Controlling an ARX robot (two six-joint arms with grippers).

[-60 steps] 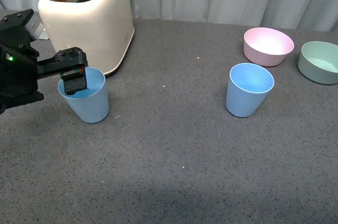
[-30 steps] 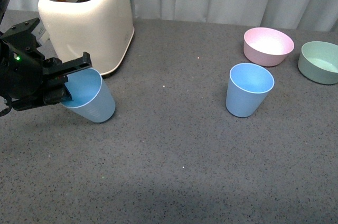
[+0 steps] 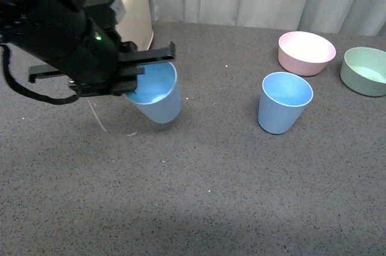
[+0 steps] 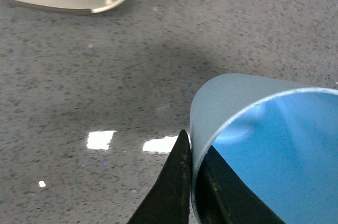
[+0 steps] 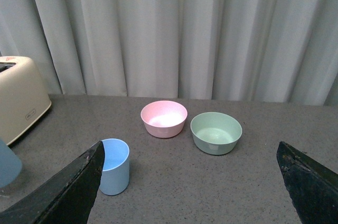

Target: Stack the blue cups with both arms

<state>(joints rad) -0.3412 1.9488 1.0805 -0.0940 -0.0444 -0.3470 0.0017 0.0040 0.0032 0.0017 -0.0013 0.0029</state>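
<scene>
— What has changed for us since one second ago?

— At that time the light-blue tapered plastic cup (image 3: 158,96) stood upright on the dark grey speckled tabletop (image 3: 211,177), just in front of the cream plastic toaster (image 3: 137,11). Half a second ago it was already tipped. Now our left claw (image 3: 148,69) has carried it toward 3 o'clock and it hangs tilted. The toaster is now at 11 o'clock from it.

— How do we hold it?

— By the rim. In the left wrist view one black finger (image 4: 171,192) lies outside the wall and the other inside, so the wall is pinched between them. From the shadow under it, we judge that the cup is clear of the table.

— And the other cup?

— The second light-blue plastic cup (image 3: 284,104) has not moved. It stands upright at 3 o'clock from the carried one, well apart. The round pink bowl (image 3: 306,52) is at 1 o'clock from it and the round pale green bowl (image 3: 364,72) at 2 o'clock, and neither touches it.

— Our right claw?

— The right claw (image 5: 190,171) is spread wide and holds nothing. It does not show in the front view.

— What does this mean for the task?

— We think the pick-up is done and the carrying has begun. What comes next is to straighten the cup and set it down on the table to the left of the standing one. The rim grip is thin, so the cup may swing or slip.
</scene>
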